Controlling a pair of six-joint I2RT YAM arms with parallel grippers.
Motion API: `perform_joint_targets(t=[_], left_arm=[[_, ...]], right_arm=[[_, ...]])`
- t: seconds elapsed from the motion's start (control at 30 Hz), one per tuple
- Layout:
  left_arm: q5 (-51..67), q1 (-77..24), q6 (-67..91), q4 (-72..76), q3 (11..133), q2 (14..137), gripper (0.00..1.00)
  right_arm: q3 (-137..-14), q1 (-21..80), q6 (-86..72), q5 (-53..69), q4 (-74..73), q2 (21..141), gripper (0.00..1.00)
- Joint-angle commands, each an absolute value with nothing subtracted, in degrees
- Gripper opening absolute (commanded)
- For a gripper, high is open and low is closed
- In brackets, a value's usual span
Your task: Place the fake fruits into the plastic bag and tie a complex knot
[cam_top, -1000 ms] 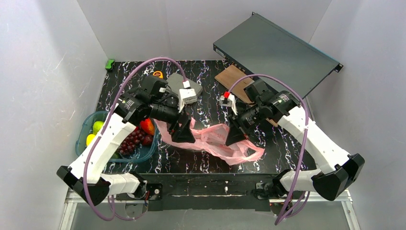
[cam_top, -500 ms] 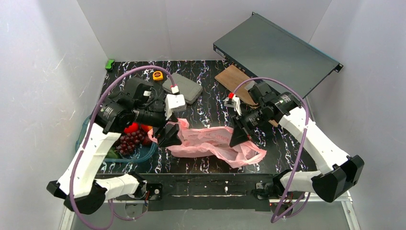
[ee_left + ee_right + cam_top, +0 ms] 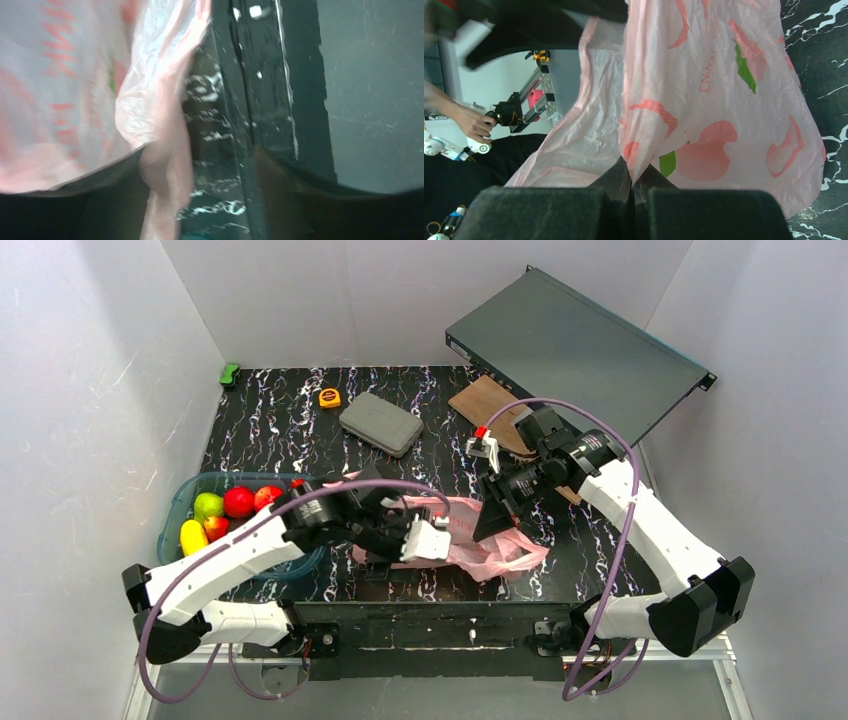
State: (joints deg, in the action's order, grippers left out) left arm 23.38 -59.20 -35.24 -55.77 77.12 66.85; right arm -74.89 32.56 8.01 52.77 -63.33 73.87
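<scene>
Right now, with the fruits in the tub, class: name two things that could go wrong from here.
1. The right gripper pinches only a thin fold of the plastic bag; under a hard pull it could tear or slip free.
2. The left gripper is open, film loose between its fingers, so the bag may lie flat when the fake fruits arrive from the tub.
</scene>
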Motion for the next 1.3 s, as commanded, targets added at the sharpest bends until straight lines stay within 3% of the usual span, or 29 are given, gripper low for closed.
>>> perform_joint_targets(t=[0.0,0.1,0.17,0.37,0.53,0.57,0.6,0.67,0.7,0.83,0.93,1.1,1.2,1.27], left_arm=[[18.8,-61.4,-41.8,-54.7,66.4,65.1,0.52],[17.9,-63.8,-43.4,-54.2,55.7,61.5,0.18],[16.8,-64.8,-43.6,-53.7,50.4,59.6,0.03],[11.7,-66.4,-43.8,-51.6,42.2,58.6,0.0],[19.3,-66.3,-41.3,-55.1,50.7,58.2,0.0],[21.0,-66.3,-40.2,-55.6,53.2,58.2,0.08],[22.2,-66.2,-38.5,-55.7,55.6,58.3,0.23],[24.3,-65.5,-35.1,-55.9,61.5,59.2,0.61],[25.7,-64.6,-33.1,-55.9,64.0,59.7,0.68],[29.7,-57.4,-26.0,-54.7,70.6,62.3,0.74],[22.3,-53.1,-25.9,-51.5,70.1,64.5,0.75],[11.3,-51.8,-30.6,-42.6,63.1,63.1,0.98],[3.9,-51.1,-32.0,-40.5,59.1,65.0,0.98],[3.9,-47.2,-32.4,-39.3,57.3,65.6,0.83]], right_arm=[[-76.0,31.1,7.4,54.1,-60.1,74.1,0.01],[-76.1,28.5,6.6,51.0,-57.0,74.8,0.01],[-75.9,26.3,5.3,48.9,-52.2,75.1,0.01],[-75.7,22.1,-2.9,43.9,-37.8,78.7,0.01],[-72.8,24.4,-0.2,42.6,-40.5,79.9,0.01],[-72.3,25.1,0.7,42.2,-41.2,79.8,0.01],[-71.9,25.8,1.7,42.0,-41.6,79.6,0.01],[-71.4,26.9,2.8,41.8,-42.0,79.3,0.01],[-71.2,27.5,3.6,41.5,-42.4,79.4,0.01],[-72.4,28.8,6.6,41.0,-45.1,82.0,0.01],[-74.6,28.9,8.6,42.9,-48.0,84.9,0.01],[-76.3,28.8,10.1,44.7,-50.1,85.6,0.01],[-76.8,28.8,11.9,46.5,-52.0,84.7,0.01],[-77.0,28.8,13.8,47.9,-54.1,83.7,0.01]])
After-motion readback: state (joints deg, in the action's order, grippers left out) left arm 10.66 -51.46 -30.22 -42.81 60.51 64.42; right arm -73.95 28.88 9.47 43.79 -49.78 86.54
